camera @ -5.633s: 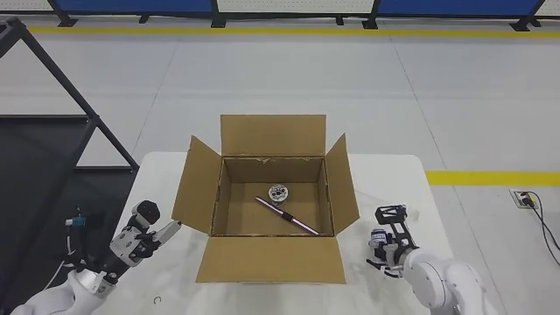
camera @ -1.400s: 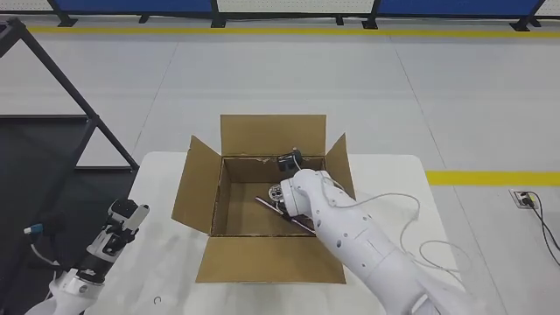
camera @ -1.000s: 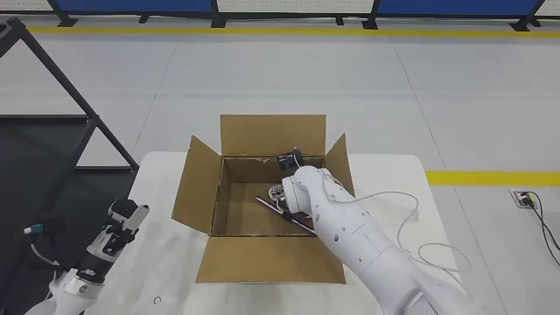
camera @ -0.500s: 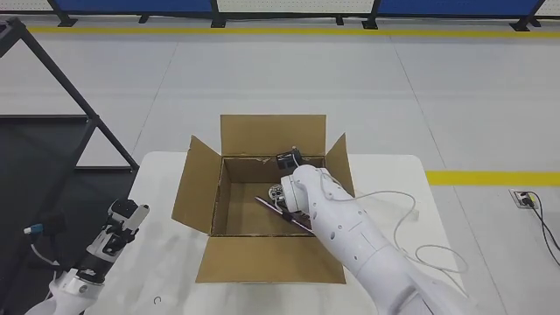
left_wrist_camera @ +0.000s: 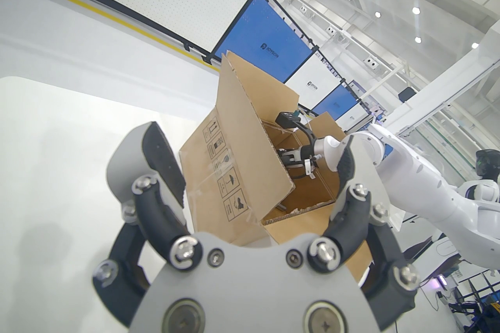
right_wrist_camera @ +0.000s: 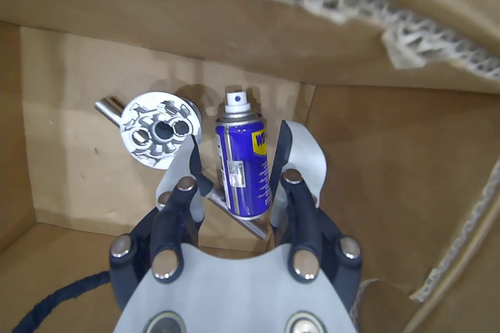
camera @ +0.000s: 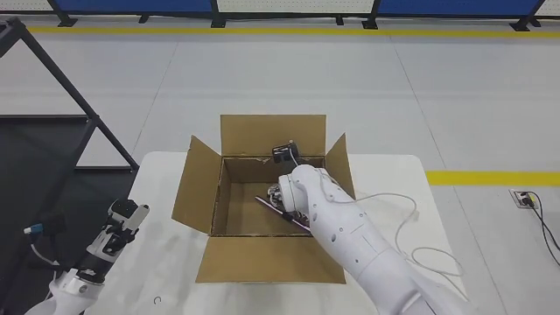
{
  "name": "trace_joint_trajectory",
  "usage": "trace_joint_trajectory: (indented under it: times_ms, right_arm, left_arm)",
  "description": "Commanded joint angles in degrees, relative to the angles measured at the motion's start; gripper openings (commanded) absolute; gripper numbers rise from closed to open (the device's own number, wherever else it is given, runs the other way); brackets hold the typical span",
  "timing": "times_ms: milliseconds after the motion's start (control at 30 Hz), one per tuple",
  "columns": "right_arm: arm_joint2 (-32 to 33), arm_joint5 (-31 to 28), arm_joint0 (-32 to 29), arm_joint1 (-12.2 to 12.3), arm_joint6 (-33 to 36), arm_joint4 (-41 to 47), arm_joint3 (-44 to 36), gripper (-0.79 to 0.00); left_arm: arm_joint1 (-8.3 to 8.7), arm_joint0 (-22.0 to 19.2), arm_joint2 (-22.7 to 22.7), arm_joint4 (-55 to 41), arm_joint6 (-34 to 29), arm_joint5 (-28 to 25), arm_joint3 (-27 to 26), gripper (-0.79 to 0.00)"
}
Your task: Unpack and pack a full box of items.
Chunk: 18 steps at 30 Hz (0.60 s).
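Note:
An open cardboard box stands mid-table. My right arm leans into it from the front right. Inside, a blue spray can lies across a metal rod, and beside it sits a toothed metal disc. My right gripper is open, a finger on either side of the can with a gap at each. One end of the rod pokes out from under the arm. My left gripper is open and holds nothing. It hovers over the table's left edge and faces the box.
The box's four flaps are folded outward; the left flap stands nearest my left gripper. White table lies bare left of the box. A cable trails from the right arm over the table's right side.
The right arm went from the table's right side, where it held the can, into the box, and its fingers now stand open around the can. The left arm drew back to the left.

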Motion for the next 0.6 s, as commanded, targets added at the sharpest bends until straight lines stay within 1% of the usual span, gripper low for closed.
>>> trace_joint_trajectory:
  times_ms: [0, 67, 100, 133, 233, 333, 433, 500, 567]
  right_arm:
    - [1.2, 1.0, -1.3, 1.0, -0.4, -1.3, -3.7, -0.206]
    - [2.6, 1.8, -3.2, 2.1, -0.5, -2.9, -8.4, -0.169]
    - [3.5, 2.3, -4.3, 2.8, -0.4, -3.9, -11.1, -0.135]
    - [4.5, 2.6, -5.7, 3.6, -0.3, -5.1, -14.1, -0.074]
    - [8.0, 2.6, -10.3, 5.9, 0.5, -8.4, -23.8, 0.000]
    - [13.2, 1.6, -17.4, 8.5, 1.8, -12.3, -36.4, 0.000]
    - [18.0, -0.8, -24.2, 10.4, 3.2, -14.9, -47.6, 0.000]
    - [21.3, -3.7, -28.4, 11.3, 2.3, -13.5, -54.1, 0.000]
    - [24.0, -6.6, -31.8, 11.9, 0.9, -11.5, -58.7, 0.000]
  left_arm:
    - [0.00, 0.0, 0.0, 0.0, 0.0, 0.0, 0.0, 0.000]
    - [0.00, 0.0, 0.0, 0.0, 0.0, 0.0, 0.0, 0.000]
    - [0.00, 0.0, 0.0, 0.0, 0.0, 0.0, 0.0, 0.000]
    - [0.00, 0.0, 0.0, 0.0, 0.0, 0.0, 0.0, 0.000]
    - [0.00, 0.0, 0.0, 0.0, 0.0, 0.0, 0.0, 0.000]
    - [0.00, 0.0, 0.0, 0.0, 0.0, 0.0, 0.0, 0.000]
    - [0.00, 0.0, 0.0, 0.0, 0.0, 0.0, 0.0, 0.000]
    - [0.00, 0.0, 0.0, 0.0, 0.0, 0.0, 0.0, 0.000]
    - [0.00, 0.0, 0.0, 0.0, 0.0, 0.0, 0.0, 0.000]
